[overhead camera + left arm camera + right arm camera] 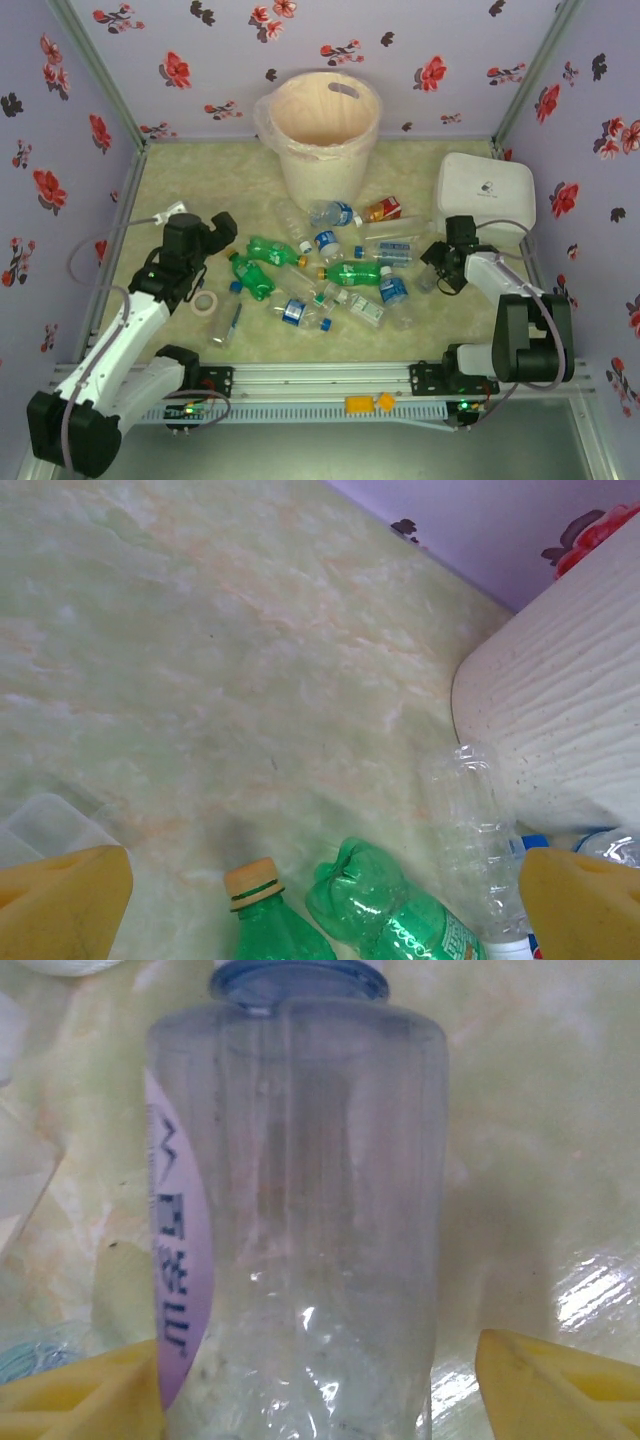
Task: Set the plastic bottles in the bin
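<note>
Right wrist view: a clear bottle (300, 1180) with a blue neck lies between the yellow fingers of the right gripper (315, 1360), which straddle it with a gap on one side and are not clamped. It looks empty, so probably light, slick and crushable; mid-body seems the best hold. The left gripper (325, 860) hangs wide open. On the table (170, 190) before the one bin (320, 150) lie three green bottles (355, 272), one orange-red bottle (383, 208) and roughly nine clear ones.

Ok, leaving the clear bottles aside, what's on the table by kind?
Green bottles: 3
Orange-red labelled bottle: 1
Bin: 1
White box: 1
Tape roll: 1
Total: 7
</note>
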You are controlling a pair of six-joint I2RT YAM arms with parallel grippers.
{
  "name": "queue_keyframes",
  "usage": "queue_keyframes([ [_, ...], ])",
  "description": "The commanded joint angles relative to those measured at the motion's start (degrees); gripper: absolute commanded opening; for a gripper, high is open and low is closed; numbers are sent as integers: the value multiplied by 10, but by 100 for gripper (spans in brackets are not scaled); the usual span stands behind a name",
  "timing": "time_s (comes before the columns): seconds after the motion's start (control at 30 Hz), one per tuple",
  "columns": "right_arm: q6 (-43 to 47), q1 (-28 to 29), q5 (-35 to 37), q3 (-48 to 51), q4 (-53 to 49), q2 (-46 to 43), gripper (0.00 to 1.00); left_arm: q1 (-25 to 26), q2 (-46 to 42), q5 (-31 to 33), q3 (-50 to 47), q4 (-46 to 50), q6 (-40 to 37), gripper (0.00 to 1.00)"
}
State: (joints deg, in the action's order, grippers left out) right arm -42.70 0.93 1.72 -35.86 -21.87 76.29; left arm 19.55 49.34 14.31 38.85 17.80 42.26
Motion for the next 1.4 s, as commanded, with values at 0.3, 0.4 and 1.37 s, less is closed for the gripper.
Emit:
queue_keyframes([
  [0.3,-2,-9,21,12,-9,-48,53,-3,44,-108,-19,-87,-9,100],
  [0.4,14,-9,16,4,-39,-99,47,-3,57,-113,-18,-115,-5,100],
  [1.37,130,217,-114,-706,-39,181,44,-5,93,-260,-53,-150,-15,100],
])
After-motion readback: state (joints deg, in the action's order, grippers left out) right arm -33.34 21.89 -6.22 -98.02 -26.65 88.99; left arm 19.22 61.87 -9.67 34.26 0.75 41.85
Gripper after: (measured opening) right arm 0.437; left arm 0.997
